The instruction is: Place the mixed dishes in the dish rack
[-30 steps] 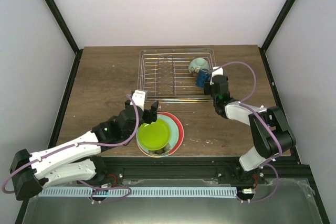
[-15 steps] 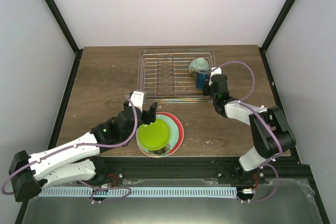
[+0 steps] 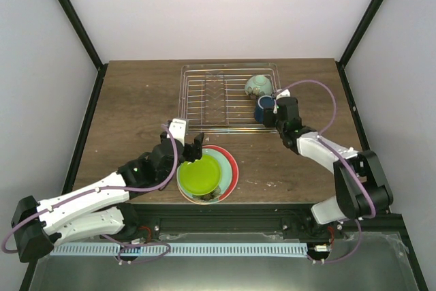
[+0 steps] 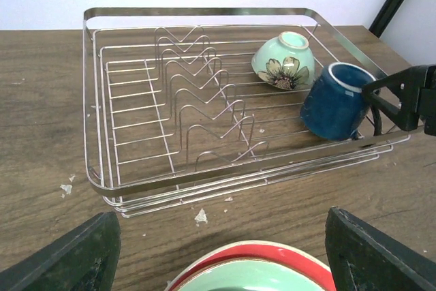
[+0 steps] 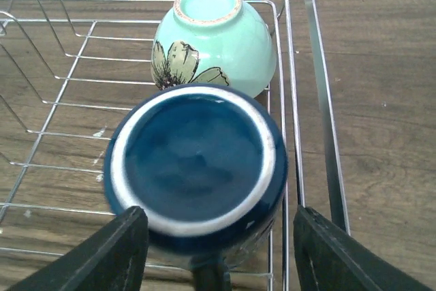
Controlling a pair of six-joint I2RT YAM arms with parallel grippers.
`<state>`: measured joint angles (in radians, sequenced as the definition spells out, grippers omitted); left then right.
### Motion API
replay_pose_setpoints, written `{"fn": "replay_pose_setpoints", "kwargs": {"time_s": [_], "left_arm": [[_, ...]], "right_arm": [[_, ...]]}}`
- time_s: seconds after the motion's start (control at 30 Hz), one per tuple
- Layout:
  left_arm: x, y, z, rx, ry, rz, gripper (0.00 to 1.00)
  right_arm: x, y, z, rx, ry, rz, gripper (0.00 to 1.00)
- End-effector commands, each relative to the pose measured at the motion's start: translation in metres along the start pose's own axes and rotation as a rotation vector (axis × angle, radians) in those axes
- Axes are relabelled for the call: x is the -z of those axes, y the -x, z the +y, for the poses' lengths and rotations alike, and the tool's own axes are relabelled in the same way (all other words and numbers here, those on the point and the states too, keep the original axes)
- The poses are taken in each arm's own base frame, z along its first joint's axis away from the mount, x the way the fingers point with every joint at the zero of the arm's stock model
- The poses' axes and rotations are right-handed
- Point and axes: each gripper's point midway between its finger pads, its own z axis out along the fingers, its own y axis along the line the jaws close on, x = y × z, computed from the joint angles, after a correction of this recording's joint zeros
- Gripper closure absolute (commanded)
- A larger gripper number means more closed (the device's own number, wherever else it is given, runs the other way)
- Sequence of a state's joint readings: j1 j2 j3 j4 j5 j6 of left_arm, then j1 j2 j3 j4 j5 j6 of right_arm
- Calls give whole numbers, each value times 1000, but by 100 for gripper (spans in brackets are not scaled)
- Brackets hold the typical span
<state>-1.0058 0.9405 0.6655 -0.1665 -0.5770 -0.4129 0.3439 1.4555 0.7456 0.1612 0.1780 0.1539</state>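
Overhead, your left gripper (image 3: 189,140) hangs spread wide at the edge of the lime-green plate (image 3: 201,176), which is stacked on the red plate (image 3: 234,165). Your right gripper (image 3: 270,111), jaws apart, straddles the dark-blue mug (image 3: 261,107) at the dish rack's (image 3: 204,97) right end. From the left wrist, the mug leans tilted beside the mint-green bowl (image 4: 285,59). From the right wrist, the fingers (image 5: 116,250) flank the mug's upturned base.

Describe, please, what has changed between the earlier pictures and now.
The right gripper opened and let go of the dark-blue mug, which now lies tilted in the dish rack beside the mint-green bowl. The left gripper, open near the plate stack, and the bowl and rack stayed put.
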Motion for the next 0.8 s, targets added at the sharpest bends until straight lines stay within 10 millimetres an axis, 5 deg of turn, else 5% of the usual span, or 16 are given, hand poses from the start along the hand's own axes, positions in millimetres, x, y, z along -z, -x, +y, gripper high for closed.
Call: {"fn": "replay_pose_setpoints", "kwargs": {"time_s": [0.0, 0.23, 0.43, 0.77], "left_arm": [[-1, 0, -1, 15, -10, -3, 16], [-4, -12, 0, 6, -2, 47, 16], [-11, -62, 41, 78, 164, 250, 15], [0, -115, 48, 161, 99, 384, 15]], "right_arm": [[18, 24, 7, -35, 23, -28, 37], [37, 41, -2, -44, -17, -53, 24], [57, 55, -2, -57, -11, -50, 22], [86, 25, 20, -114, 134, 68, 30]]}}
